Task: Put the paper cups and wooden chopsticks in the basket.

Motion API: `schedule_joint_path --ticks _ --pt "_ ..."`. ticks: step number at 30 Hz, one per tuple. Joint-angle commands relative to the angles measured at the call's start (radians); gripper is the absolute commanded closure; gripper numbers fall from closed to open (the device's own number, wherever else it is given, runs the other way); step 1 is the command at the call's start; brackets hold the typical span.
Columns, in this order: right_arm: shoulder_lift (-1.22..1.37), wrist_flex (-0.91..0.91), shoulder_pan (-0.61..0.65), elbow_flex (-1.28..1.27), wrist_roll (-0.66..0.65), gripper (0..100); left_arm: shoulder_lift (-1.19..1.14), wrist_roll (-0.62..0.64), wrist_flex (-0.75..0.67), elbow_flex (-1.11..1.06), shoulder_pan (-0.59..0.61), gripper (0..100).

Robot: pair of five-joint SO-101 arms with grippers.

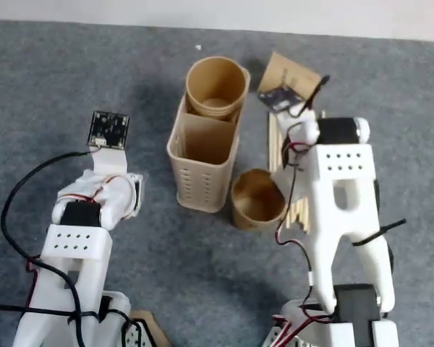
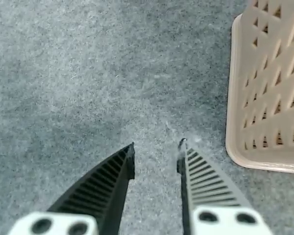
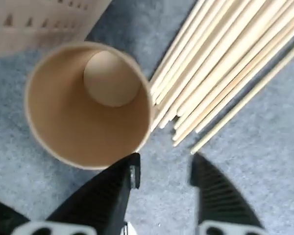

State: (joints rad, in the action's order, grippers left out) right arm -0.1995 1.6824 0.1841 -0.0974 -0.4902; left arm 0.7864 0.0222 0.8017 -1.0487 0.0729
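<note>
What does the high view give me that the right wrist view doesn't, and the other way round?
High view: a paper cup already standing in the far end of the basket, and the left arm on the basket's other side. Right wrist view: the right gripper, fingers open, above the carpet by the ends of the chopsticks. Both: the loose cup upright on the carpet, the chopsticks beside it, the basket.

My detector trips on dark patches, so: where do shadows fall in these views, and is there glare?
High view: soft shadow on the grey carpet beside the beige perforated plastic basket; no glare. Left wrist view: even, soft light on carpet and basket wall. Right wrist view: the inner wall of the brown paper cup is darker than its lit bottom; the pale wooden chopsticks are evenly lit.
</note>
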Motion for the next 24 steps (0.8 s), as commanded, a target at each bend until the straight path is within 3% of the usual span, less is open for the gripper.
schedule_joint_path --ticks 1,8,17,24 --pt "-0.039 -0.028 -0.01 0.018 -0.017 74.8 0.025 0.011 -0.018 0.005 -0.013 83" --pt "-0.041 -0.048 -0.007 -0.021 -0.018 74.8 0.025 0.011 -0.018 0.005 -0.013 83" --pt "-0.041 -0.337 0.022 -0.32 -0.015 75.7 0.025 0.011 -0.018 0.005 -0.013 83" --pt "-0.041 -0.352 0.025 -0.354 -0.015 96.4 0.024 0.011 -0.018 0.005 -0.013 83"
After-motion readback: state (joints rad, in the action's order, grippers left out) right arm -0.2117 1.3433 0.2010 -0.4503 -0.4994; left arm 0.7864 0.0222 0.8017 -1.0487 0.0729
